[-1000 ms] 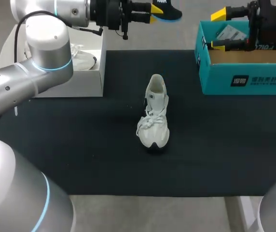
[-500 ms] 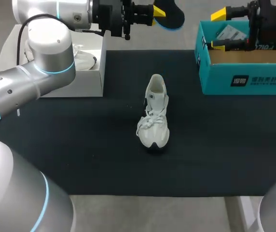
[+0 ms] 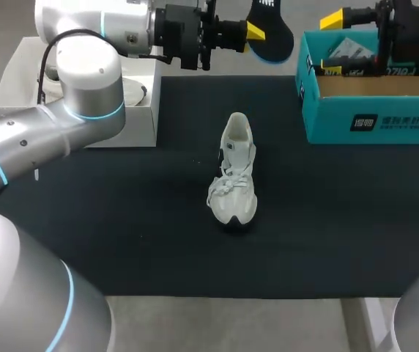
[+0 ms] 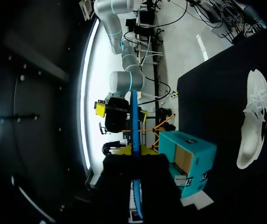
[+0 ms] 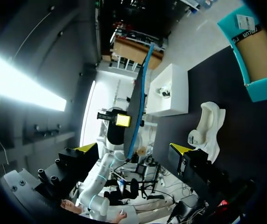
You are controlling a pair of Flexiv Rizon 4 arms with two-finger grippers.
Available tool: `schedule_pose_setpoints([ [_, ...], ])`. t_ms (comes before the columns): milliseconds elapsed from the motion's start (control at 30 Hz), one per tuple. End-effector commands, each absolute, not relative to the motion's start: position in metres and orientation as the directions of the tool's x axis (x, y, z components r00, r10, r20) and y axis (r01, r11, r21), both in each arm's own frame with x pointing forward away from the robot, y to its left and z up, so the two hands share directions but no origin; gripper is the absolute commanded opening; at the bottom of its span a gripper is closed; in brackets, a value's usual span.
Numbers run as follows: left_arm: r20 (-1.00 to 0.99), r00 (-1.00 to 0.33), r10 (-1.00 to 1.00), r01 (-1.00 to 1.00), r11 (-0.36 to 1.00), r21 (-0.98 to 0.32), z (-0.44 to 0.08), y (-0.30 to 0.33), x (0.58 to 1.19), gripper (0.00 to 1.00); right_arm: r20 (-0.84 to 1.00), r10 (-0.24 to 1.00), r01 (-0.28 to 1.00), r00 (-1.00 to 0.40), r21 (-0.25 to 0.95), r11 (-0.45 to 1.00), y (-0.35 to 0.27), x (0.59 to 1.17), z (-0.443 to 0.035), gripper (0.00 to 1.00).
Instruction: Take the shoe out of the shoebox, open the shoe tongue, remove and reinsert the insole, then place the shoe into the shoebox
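The white shoe point(image 3: 235, 172) stands mid-desk point(image 3: 121, 235), toe nearest. It looks light and soft-walled, so the heel collar is probably the firmest place to grip. Beyond it, the left jaws pinch the insole point(image 3: 272, 37) around its middle in the air; it seems thin and floppy, best held by an edge. The right jaws gape empty over the shoebox point(image 3: 374, 121). Since a second ago the insole has travelled right and swung face-on.

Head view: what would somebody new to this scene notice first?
The white shoe lying alone in the middle of the black mat draws the eye first. Next comes the dark, blue-edged insole, held in the air by the left gripper near the mat's far edge. The right gripper is open over the teal shoebox at far right.
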State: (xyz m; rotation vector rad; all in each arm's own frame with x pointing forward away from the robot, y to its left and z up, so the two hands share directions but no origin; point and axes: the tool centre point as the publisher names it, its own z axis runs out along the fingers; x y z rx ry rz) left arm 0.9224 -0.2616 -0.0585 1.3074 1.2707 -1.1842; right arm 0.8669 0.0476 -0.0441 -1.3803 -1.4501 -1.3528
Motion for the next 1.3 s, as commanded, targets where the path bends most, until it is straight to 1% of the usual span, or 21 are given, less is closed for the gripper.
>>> schedule_pose_setpoints([
  [33,-0.996,0.006,0.085,0.999,-0.033,0.003,-0.062,-0.271,0.92,0.0,0.956,0.23,0.974,-0.181,0.206,-0.09,0.058,0.886,-0.042,1.0],
  [200,-0.998,0.013,0.055,0.999,-0.036,0.011,-0.061,-0.282,0.919,0.0,0.956,0.235,0.978,-0.175,0.196,-0.07,0.066,0.897,-0.043,1.0],
  [400,-0.997,0.057,0.051,0.997,-0.062,0.054,-0.063,-0.293,0.914,0.0,0.962,0.226,0.983,-0.155,0.173,-0.061,0.073,0.903,-0.045,1.0],
  [467,-0.997,0.059,0.05,0.996,-0.068,0.056,-0.063,-0.294,0.913,0.0,0.962,0.227,0.985,-0.149,0.165,-0.055,0.074,0.904,-0.046,0.73],
  [500,-0.997,0.061,0.048,0.996,-0.07,0.058,-0.063,-0.294,0.913,0.0,0.962,0.229,0.985,-0.146,0.162,-0.054,0.075,0.905,-0.047,0.63],
  [533,-0.997,0.06,0.046,0.996,-0.071,0.057,-0.063,-0.294,0.913,0.0,0.963,0.229,0.986,-0.145,0.161,-0.053,0.074,0.905,-0.047,0.49],
  [633,-0.998,0.059,0.037,0.996,-0.067,0.056,-0.062,-0.295,0.914,0.0,0.964,0.228,0.987,-0.139,0.155,-0.053,0.075,0.904,-0.049,0.4],
  [700,-0.998,0.056,0.029,0.996,-0.069,0.054,-0.061,-0.296,0.914,0.0,0.965,0.227,0.987,-0.135,0.15,-0.051,0.075,0.904,-0.051,0.38],
  [800,-0.998,0.055,0.027,0.996,-0.074,0.053,-0.06,-0.297,0.913,0.0,0.965,0.226,0.988,-0.131,0.146,-0.049,0.075,0.903,-0.052,0.37],
  [933,-0.998,0.059,0.024,0.995,-0.082,0.056,-0.059,-0.298,0.913,0.0,0.966,0.226,0.989,-0.126,0.14,-0.049,0.074,0.902,-0.053,0.33],
  [1000,-0.998,0.058,0.019,0.995,-0.085,0.056,-0.059,-0.299,0.912,0.0,0.966,0.227,0.989,-0.124,0.139,-0.049,0.074,0.903,-0.054,0.34],
  [1067,-0.998,0.059,0.016,0.994,-0.089,0.058,-0.058,-0.3,0.912,0.0,0.966,0.228,0.989,-0.122,0.137,-0.05,0.074,0.903,-0.054,0.39],
  [1233,-0.998,0.056,0.011,0.994,-0.096,0.054,-0.058,-0.301,0.91,0.0,0.967,0.225,0.99,-0.119,0.133,-0.049,0.076,0.905,-0.055,0.32],
  [1300,-0.998,0.056,0.008,0.994,-0.096,0.055,-0.058,-0.301,0.91,0.0,0.967,0.223,0.99,-0.119,0.133,-0.048,0.077,0.905,-0.055,0.26],
])
